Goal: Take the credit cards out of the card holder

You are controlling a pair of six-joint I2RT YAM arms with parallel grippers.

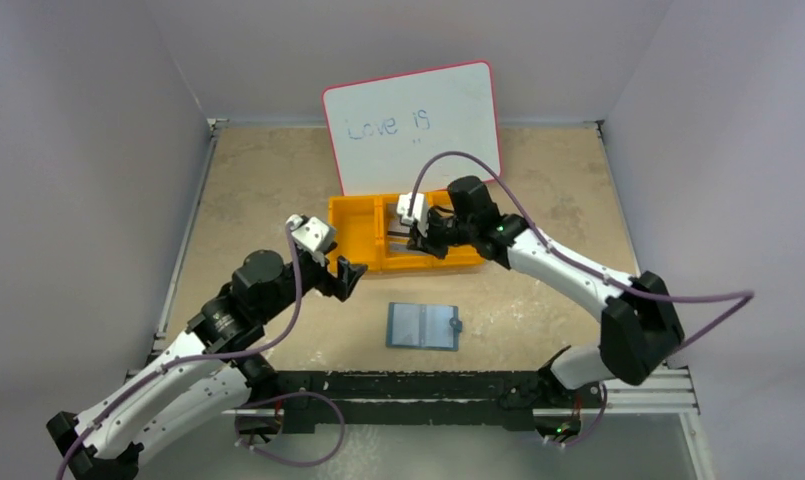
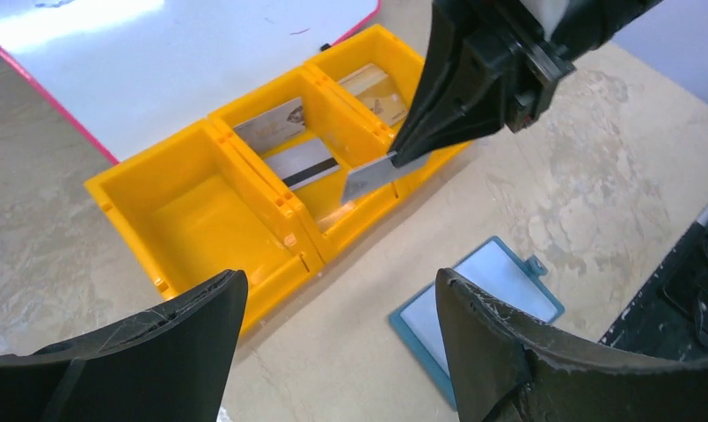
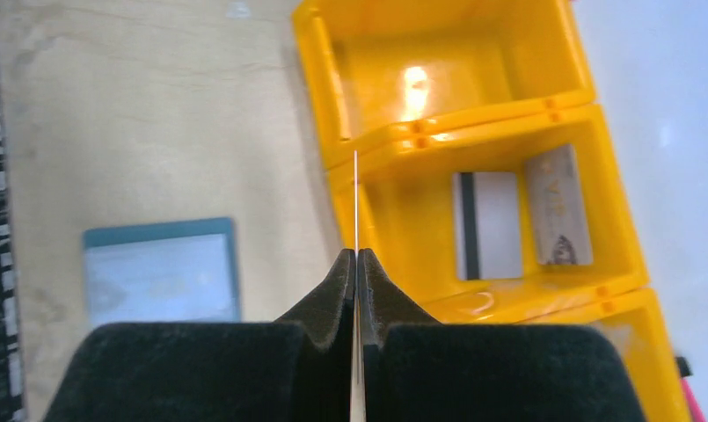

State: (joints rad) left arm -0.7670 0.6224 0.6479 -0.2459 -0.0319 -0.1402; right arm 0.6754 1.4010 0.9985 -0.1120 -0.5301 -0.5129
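The teal card holder (image 1: 423, 326) lies open and flat on the table, pale blue inside up; it also shows in the left wrist view (image 2: 499, 272) and the right wrist view (image 3: 161, 272). My right gripper (image 1: 419, 240) is shut on a thin silver credit card (image 2: 372, 176), seen edge-on in its own view (image 3: 356, 198), above the front wall of the orange bin's middle compartment. Two cards (image 3: 486, 224) (image 3: 557, 207) lie in that compartment and a tan card (image 2: 376, 88) in the right one. My left gripper (image 1: 343, 275) is open and empty, left of the holder.
The orange three-compartment bin (image 1: 358, 235) stands behind the holder; its left compartment (image 2: 200, 211) holds nothing. A pink-rimmed whiteboard (image 1: 413, 125) leans behind the bin. Grey walls close in the table on three sides.
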